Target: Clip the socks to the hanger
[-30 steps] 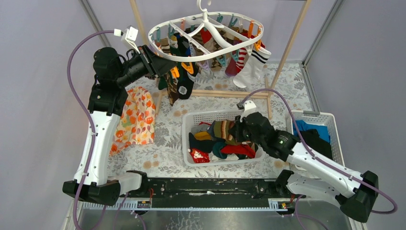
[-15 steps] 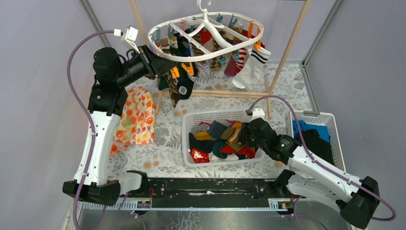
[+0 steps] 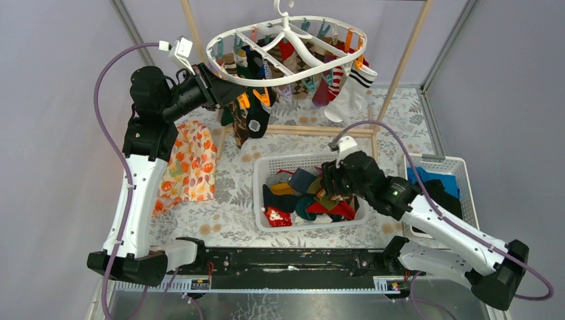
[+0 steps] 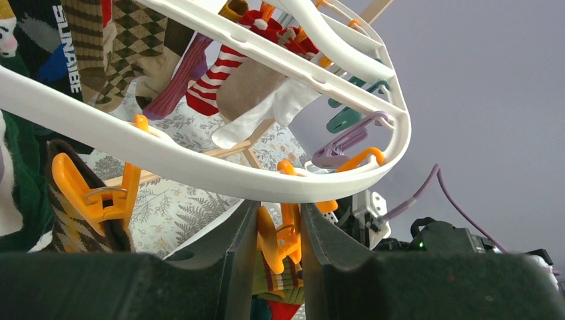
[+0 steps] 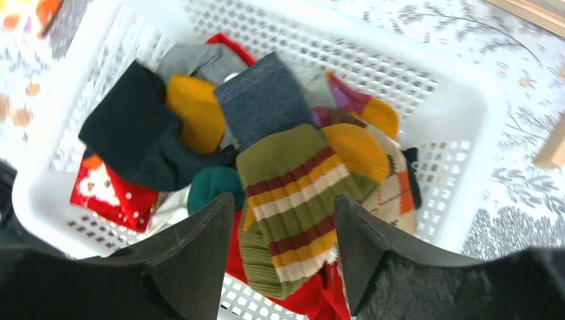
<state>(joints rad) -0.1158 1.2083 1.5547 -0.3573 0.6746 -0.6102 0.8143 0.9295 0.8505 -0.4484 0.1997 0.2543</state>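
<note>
The white oval hanger (image 3: 288, 32) hangs from the wooden rack, and several socks (image 3: 346, 90) are clipped under it. My left gripper (image 3: 233, 93) reaches up under its left rim (image 4: 200, 167). It is shut on a dangling orange clip (image 4: 283, 233), which shows squeezed between the fingers of the left gripper (image 4: 278, 217). More socks (image 3: 303, 197) lie heaped in a white basket (image 3: 261, 193). My right gripper (image 3: 332, 185) hovers open over that heap. An olive striped sock (image 5: 293, 180) lies loose below the right gripper (image 5: 284, 210), between its spread fingers.
An orange floral cloth (image 3: 190, 163) lies on the table's left side. At the right, a second white basket (image 3: 460, 167) holds blue and black clothes. The rack's pale wooden post (image 3: 400, 63) and foot bar (image 3: 300, 129) stand behind the sock basket (image 5: 466, 113).
My right gripper has gone from shut to open above the sock basket, shifting right and back again. The left arm and the hanger have not moved.
</note>
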